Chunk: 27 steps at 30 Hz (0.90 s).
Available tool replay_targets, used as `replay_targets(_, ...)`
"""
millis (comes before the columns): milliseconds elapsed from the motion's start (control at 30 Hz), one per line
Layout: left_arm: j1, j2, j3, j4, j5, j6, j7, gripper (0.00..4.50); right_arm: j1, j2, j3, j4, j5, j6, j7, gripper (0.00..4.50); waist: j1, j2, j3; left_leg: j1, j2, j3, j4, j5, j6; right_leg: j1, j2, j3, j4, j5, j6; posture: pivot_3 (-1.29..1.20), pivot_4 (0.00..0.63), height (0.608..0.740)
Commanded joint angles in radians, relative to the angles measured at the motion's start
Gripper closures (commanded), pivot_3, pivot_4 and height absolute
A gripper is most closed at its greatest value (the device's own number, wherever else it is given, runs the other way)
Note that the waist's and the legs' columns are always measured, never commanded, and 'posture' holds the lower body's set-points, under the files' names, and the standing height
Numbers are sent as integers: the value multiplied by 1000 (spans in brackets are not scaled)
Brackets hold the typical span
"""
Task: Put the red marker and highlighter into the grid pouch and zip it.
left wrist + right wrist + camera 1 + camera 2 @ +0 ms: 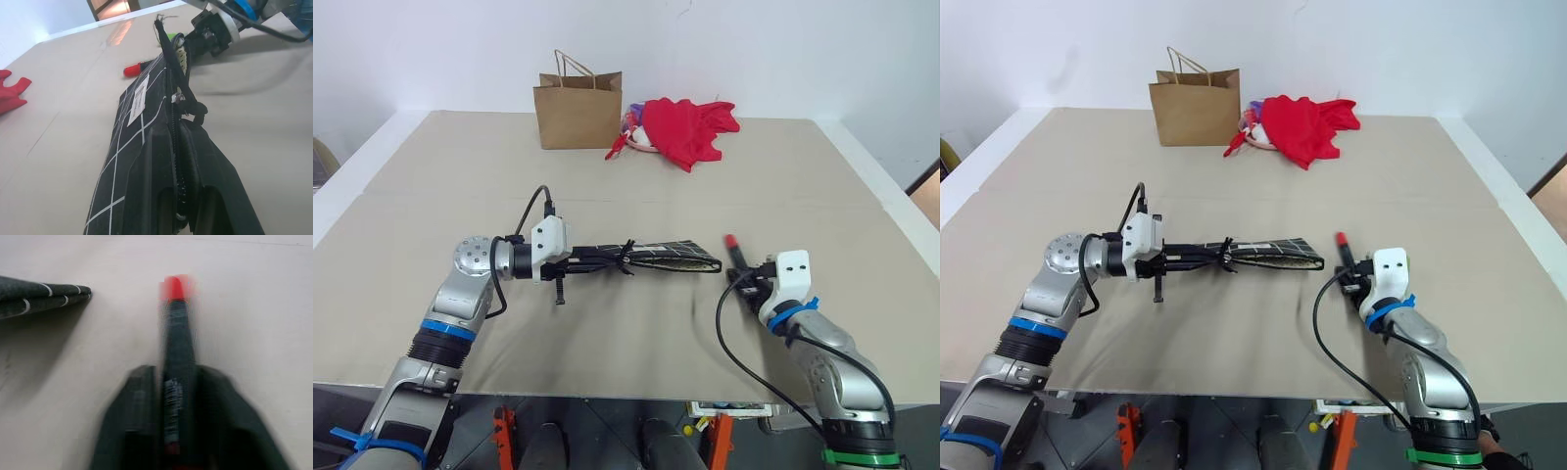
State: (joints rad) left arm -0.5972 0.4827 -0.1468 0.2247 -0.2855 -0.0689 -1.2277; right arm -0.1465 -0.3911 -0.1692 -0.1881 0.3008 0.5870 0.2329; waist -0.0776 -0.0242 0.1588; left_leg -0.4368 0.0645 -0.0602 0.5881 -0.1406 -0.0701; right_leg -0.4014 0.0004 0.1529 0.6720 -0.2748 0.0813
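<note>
The grid pouch (pixel 674 257) hangs level above the table, black with white lines and a white label (pixel 138 99). My left gripper (pixel 623 258) is shut on its near end by the zipper. A bit of light green, the highlighter (pixel 172 36), shows at the pouch's far end; whether it sits inside I cannot tell. The red marker (pixel 735 252) lies to the right of the pouch, red cap (pixel 175 287) pointing away from me. My right gripper (pixel 177 382) is low at the table, its fingers closing on the marker's black barrel.
A brown paper bag (pixel 578 108) stands at the back of the table, with a red cloth (pixel 685 129) bunched to its right. The beige table (pixel 822 186) has white edges at left and right. Black cables loop beside both wrists.
</note>
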Motion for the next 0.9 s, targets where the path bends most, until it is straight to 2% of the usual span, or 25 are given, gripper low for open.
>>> replay_targets(33,-13,4,27,-28,-14,-4,8,4500,15,10,15,11,-46,19,-42,3869,0,0,0,0,0,0,0,0,0,0,0,0,0,0,0,0,150,740)
replay_targets(133,-14,9,31,-19,-20,10,4,4500,4,-9,25,-16,-65,-60,-6,3861,0,-1,0,0,0,0,1,0,0,1,0,0,0,-1,-3,0,150,740)
replay_targets(233,0,25,22,-26,-31,27,-32,4500,-45,-57,-22,-70,-15,-126,92,3861,0,1,1,0,0,0,2,0,0,0,0,0,0,-1,-3,0,150,740)
replay_targets(333,6,32,15,-33,-38,41,-58,4500,-90,-165,-65,-111,66,-189,279,3861,-1,7,5,-1,0,1,2,0,0,0,0,1,0,0,-2,0,150,740)
replay_targets(400,6,34,12,-35,-38,43,-72,4500,-91,-244,-83,-141,144,-200,428,3861,0,7,5,-1,-1,1,1,0,0,0,-1,1,0,0,1,0,150,740)
replay_targets(500,4,32,11,-35,-39,39,-85,4500,-50,-362,-90,-204,252,-180,638,3861,0,7,5,-1,-1,0,-1,-1,1,0,0,0,0,-2,1,0,150,740)
replay_targets(600,-5,25,19,-31,-43,24,-86,4500,14,-456,-78,-269,311,-147,772,3861,5,7,5,-2,-1,0,-1,-2,3,0,-1,0,-1,-4,2,0,150,740)
replay_targets(767,-11,18,22,-43,-46,7,-87,4500,51,-505,-74,-285,318,-137,814,3861,2,7,5,-2,-1,0,0,-3,3,0,-1,0,-1,-5,2,0,150,740)
replay_targets(900,-11,18,22,-47,-43,2,-88,4500,61,-521,-55,-248,252,-175,828,3861,3,6,5,-1,-1,0,3,-2,1,0,-1,0,0,-2,0,0,150,740)
